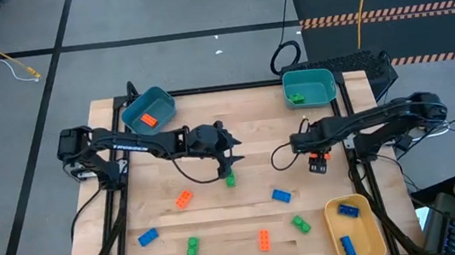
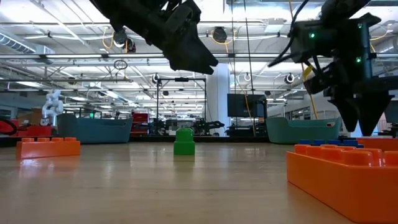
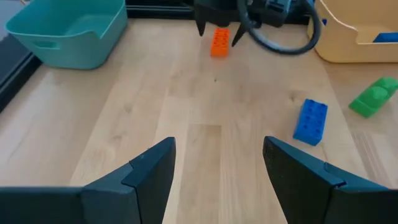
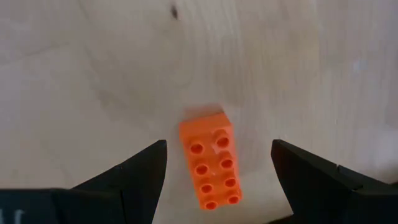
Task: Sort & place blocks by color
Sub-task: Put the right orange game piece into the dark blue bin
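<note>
My right gripper is open and points down over an orange block lying flat on the table, one finger on each side and not touching it; in the high view the gripper hovers right of centre. My left gripper is open near the table's middle, well above and beyond a small green block that stands on the wood. More orange, green and blue blocks lie loose toward the near edge.
A teal bin at far left holds an orange block; a teal bin at far right holds a green one; a yellow bin at near right holds blue ones. Loose blocks: orange, blue, green, orange, green, blue, green, orange.
</note>
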You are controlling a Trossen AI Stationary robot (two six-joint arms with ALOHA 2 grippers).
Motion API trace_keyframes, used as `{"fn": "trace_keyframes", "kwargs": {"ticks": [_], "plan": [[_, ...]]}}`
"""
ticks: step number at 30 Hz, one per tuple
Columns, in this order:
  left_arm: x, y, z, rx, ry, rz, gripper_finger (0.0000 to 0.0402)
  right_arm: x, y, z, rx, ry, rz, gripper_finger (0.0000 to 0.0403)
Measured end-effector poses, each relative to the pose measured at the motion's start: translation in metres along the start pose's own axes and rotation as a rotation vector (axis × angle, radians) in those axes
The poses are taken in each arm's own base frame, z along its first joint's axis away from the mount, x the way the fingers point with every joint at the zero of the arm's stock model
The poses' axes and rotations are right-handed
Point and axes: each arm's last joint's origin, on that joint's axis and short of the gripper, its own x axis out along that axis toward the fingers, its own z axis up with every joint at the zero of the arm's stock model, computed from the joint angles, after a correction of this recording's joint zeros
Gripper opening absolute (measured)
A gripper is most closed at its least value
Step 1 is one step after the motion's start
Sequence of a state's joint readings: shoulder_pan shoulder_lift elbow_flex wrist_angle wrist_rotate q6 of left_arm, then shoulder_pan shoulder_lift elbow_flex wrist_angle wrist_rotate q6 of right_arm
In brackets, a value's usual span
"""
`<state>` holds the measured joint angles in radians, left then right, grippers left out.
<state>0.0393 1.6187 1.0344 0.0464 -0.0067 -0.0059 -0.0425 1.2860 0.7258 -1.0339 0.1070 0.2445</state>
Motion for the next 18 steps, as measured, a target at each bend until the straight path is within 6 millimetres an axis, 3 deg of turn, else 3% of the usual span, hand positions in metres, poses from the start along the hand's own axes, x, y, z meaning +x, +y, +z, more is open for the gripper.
{"fn": "trace_keyframes", "kwargs": {"ticks": [11, 18], "plan": [[0.000, -0.002, -0.005, 0.016, 0.052, -0.002, 0.0246, 0.010, -0.006, 0.003, 0.034, 0.102, -0.043, 0.0281], [0.000, -0.002, -0.007, 0.011, 0.073, -0.002, 0.0246, 0.015, -0.002, 0.005, 0.056, 0.140, 0.026, 0.0281]]}}
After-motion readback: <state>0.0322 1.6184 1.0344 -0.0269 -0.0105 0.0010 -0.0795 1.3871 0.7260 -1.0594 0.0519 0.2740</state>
